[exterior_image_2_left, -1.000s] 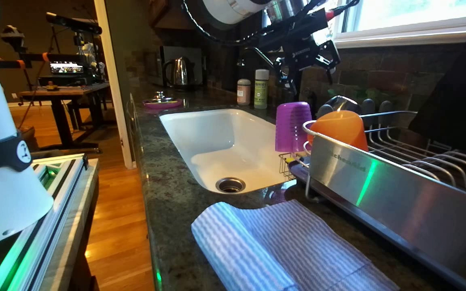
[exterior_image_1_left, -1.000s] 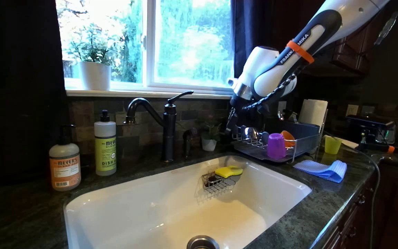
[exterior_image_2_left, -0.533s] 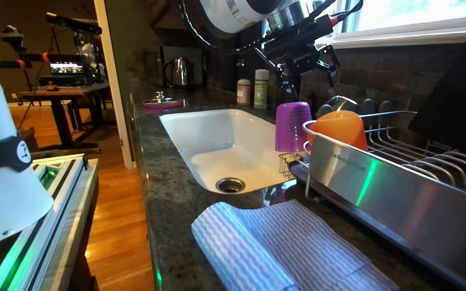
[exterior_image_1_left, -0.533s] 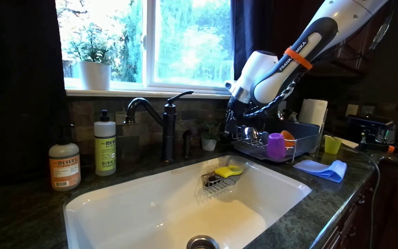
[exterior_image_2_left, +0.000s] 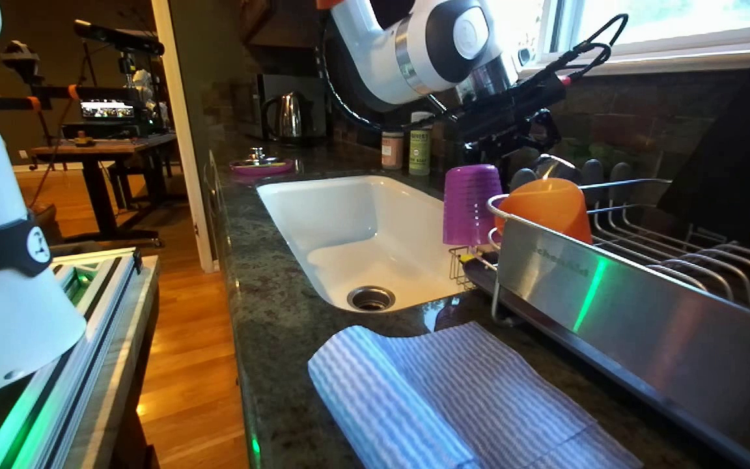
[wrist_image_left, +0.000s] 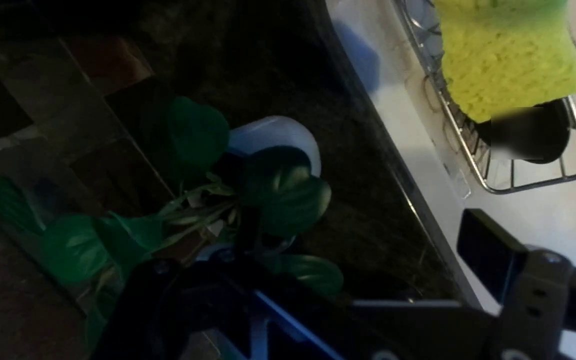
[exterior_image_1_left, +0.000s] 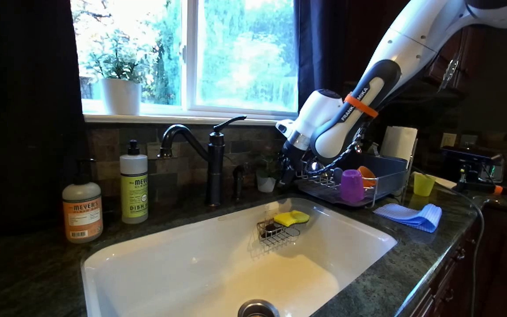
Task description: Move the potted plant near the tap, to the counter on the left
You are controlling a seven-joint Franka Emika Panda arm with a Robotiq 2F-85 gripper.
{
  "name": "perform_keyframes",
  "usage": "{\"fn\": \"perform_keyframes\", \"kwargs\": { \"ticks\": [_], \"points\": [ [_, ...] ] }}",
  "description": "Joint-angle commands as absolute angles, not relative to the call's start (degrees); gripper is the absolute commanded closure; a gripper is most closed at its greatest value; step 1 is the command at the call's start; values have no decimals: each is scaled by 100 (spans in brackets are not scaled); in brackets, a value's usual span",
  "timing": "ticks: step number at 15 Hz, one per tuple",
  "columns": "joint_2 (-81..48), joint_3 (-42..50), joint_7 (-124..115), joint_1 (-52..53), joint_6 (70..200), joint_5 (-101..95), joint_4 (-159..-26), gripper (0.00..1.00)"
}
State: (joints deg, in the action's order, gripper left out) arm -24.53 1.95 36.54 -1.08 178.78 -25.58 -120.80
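At the lower left of an exterior view, the dark speckled stone counter (exterior_image_1_left: 20, 273) waits as the likely destination; the white sink basin (exterior_image_1_left: 156, 259), lower middle, is a gap I judge I must carry across or around. My Franka arm (exterior_image_1_left: 374, 83) slants in from the upper right past the steel-sided dish rack (exterior_image_2_left: 661, 339), presumably because the bronze-black faucet (exterior_image_1_left: 214, 171), center, crowds the other approach. My gripper (wrist_image_left: 368, 245) stands spread and empty: in the wrist view one finger (wrist_image_left: 490, 250) shows against the basin's edge, lower right, while its mate sits lower center over broad green leaves (wrist_image_left: 293, 200), a stance I read as meant to straddle the white pot (wrist_image_left: 288, 131); whether it touches them I cannot tell. The lime-labeled Meyer's dish soap (exterior_image_1_left: 134, 189), left of center, stands handy to the basin. The potted plant (exterior_image_1_left: 266, 181), upright and uncollected, is right of center on the counter behind the sink, between faucet and rack. A yellow sponge (exterior_image_1_left: 291, 218) sits atop its wire caddy (exterior_image_1_left: 277, 237), likely placed there to drain. Against the frames half a second earlier, the arm is lower in both exterior views, the gripper has sunk toward the pot's rim, and the pot itself has not shifted
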Motion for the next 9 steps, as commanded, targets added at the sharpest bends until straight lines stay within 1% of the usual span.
{"fn": "perform_keyframes", "kwargs": {
  "ticks": [1, 4, 5, 6, 7, 8, 9],
  "points": [
    [-3024, 394, 3682, -31, 18257, -2848, -11515, 0],
    [-3321, 379, 3723, -51, 18412, -2882, -11184, 0],
    [-3425, 351, 3753, -68, 18423, -2883, -11078, 2],
    [-3542, 330, 3776, -75, 18437, -2888, -10951, 7],
    [-3618, 308, 3783, -81, 18442, -2887, -10857, 9],
    [-3698, 277, 3791, -89, 18436, -2882, -10768, 22],
    [-3755, 257, 3798, -88, 18425, -2887, -10706, 33]
  ]
}}
